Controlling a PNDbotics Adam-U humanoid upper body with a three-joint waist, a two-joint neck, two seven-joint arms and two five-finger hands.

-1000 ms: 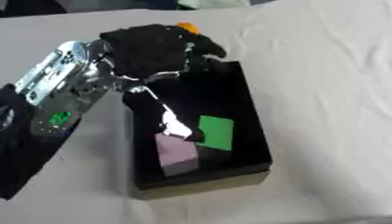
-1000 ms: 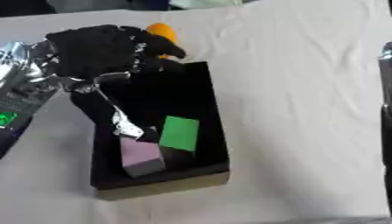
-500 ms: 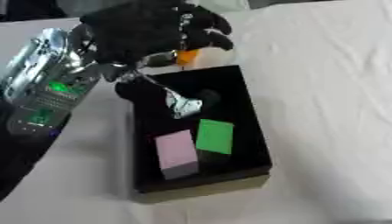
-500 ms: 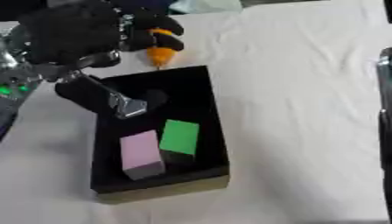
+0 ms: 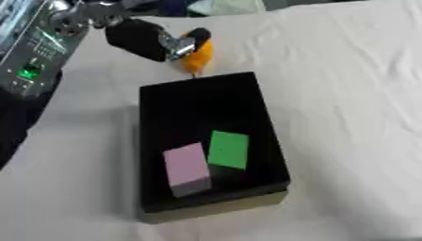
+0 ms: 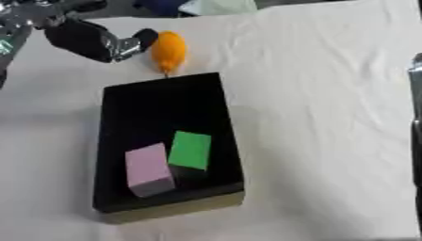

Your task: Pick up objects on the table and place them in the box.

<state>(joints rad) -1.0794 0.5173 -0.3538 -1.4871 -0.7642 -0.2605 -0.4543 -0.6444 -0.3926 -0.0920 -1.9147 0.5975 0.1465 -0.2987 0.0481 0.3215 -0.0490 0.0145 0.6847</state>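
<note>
Reaching in from the far left, the left robot hand [image 6: 95, 40] touches an orange object [image 6: 167, 51] on the tabletop [image 6: 313, 84] beyond the black box [image 6: 206, 113]; its grip is unclear. A pink block [image 6: 148, 168] and a green block [image 6: 190, 149] lie inside.

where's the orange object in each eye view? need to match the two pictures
Left eye view: orange object at top centre-left, just beyond the black box's far edge, partly hidden by the left hand.
Right eye view: same object upper left, seen almost whole, beyond the box's far edge, right of the hand.
Shared landmark: the green block beside the pink block inside the box.
</note>
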